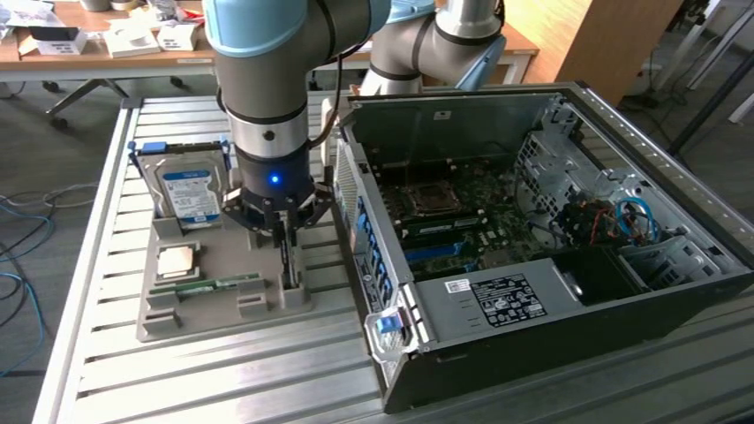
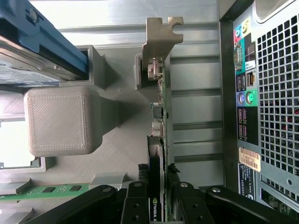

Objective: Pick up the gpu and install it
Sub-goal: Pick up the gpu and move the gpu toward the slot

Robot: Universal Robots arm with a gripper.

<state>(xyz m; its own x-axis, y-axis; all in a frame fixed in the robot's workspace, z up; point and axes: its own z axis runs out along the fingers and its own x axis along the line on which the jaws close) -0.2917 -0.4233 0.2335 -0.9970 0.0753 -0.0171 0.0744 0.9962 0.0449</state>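
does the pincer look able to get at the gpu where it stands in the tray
Likely yes: the pincer sits right over the gpu, which stands on edge in the tray with free space either side; the hard drive and case stand apart from it.

Nvidia logo on gpu (image 2: 155, 163) edge

Thin dark gpu (image 1: 289, 261) upright in grey holder (image 1: 177, 322)
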